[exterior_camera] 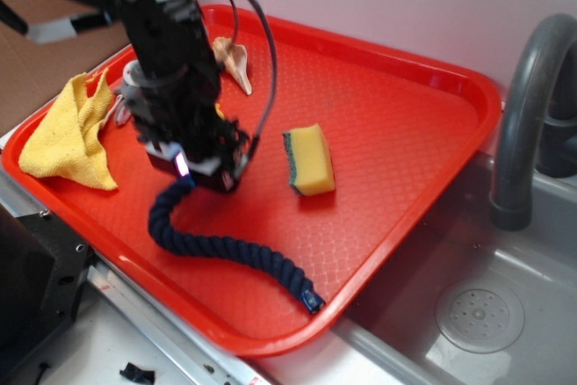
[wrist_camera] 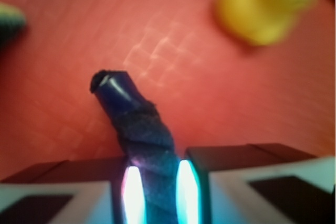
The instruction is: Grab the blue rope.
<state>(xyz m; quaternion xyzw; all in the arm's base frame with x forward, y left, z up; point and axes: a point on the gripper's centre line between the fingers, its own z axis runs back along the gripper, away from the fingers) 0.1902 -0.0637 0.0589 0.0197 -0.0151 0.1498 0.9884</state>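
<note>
**Pincer closed on one end of the rope**

The wide red plastic tray (exterior_camera: 397, 123) carries everything, with bare room to the right. The thick dark navy twisted rope (exterior_camera: 225, 250) curves along the near rim, its free capped end close to the edge. The black pincer (exterior_camera: 203, 167) clamps the rope's far-left end, just behind that cap, likely because it sits clear of the yellow cloth (exterior_camera: 72, 132) and yellow sponge (exterior_camera: 309, 160).

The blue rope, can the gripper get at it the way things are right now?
Yes, it looks so. The gripper already has the blue rope between its fingers near one end, seemingly closed on it. Nothing blocks it; the yellow sponge lies apart.
</note>
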